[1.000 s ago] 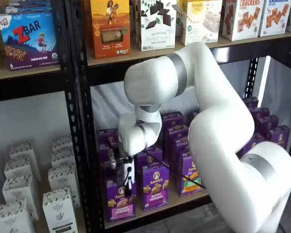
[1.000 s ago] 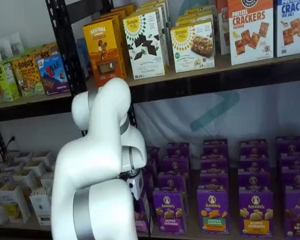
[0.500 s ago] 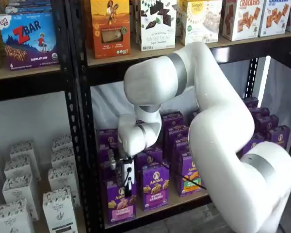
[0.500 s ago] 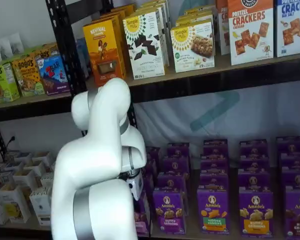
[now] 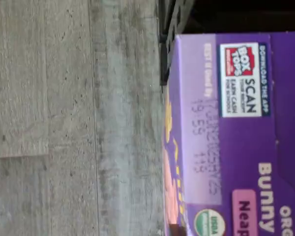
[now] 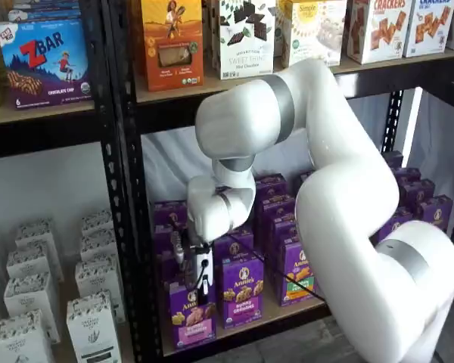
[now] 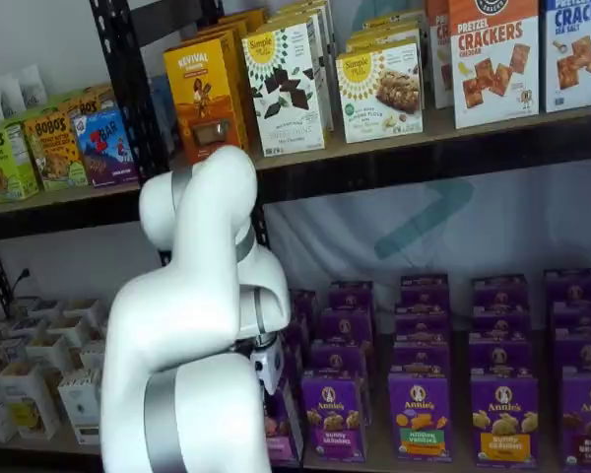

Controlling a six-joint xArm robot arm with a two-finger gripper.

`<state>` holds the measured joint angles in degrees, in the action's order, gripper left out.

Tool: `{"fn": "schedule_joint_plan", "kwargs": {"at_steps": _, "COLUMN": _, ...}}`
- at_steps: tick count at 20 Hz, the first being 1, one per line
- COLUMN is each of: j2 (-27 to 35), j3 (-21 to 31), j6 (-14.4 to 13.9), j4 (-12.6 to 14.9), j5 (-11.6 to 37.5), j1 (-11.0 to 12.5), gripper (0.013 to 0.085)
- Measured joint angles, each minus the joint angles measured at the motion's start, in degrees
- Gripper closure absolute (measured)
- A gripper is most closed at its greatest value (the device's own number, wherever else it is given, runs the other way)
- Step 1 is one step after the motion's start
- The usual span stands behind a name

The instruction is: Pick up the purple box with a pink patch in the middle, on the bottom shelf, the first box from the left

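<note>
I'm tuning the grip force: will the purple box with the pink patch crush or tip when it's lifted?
The purple box looks like thin printed carton, so it probably dents under a hard squeeze. It is small and likely light. Standing upright and narrow on the bottom shelf, it could tip if the claw nudges it off-centre.

Glossy printed cardboard purple box [image 5: 236,137]; matt grey wood-grain floor [image 5: 73,118]; glossy white plastic arm [image 6: 340,197]
</note>
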<state>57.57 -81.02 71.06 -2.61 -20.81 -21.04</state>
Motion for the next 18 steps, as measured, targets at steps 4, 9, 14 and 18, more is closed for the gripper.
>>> {"fn": "schedule_joint_plan", "kwargs": {"at_steps": 4, "j2": -1.61, "j3": 2.11, "j6": 0.08, "j4": 0.22, "j5": 0.13, "j1": 0.27, "gripper": 0.0690}}
{"fn": "schedule_joint_plan", "kwargs": {"at_steps": 9, "j2": -4.95, "j3": 6.86, "j6": 0.48, "j4": 0.07, "j5": 1.42, "j1": 0.47, "gripper": 0.0690}}
{"fn": "schedule_joint_plan", "kwargs": {"at_steps": 14, "j2": -10.33, "j3": 14.35, "j6": 1.59, "j4": -0.70, "j5": 3.95, "j1": 0.81, "gripper": 0.0690}}
{"fn": "schedule_joint_plan", "kwargs": {"at_steps": 18, "j2": -14.57, "j3": 20.09, "j6": -0.52, "j4": 2.39, "j5": 6.04, "j1": 1.62, "gripper": 0.0690}}
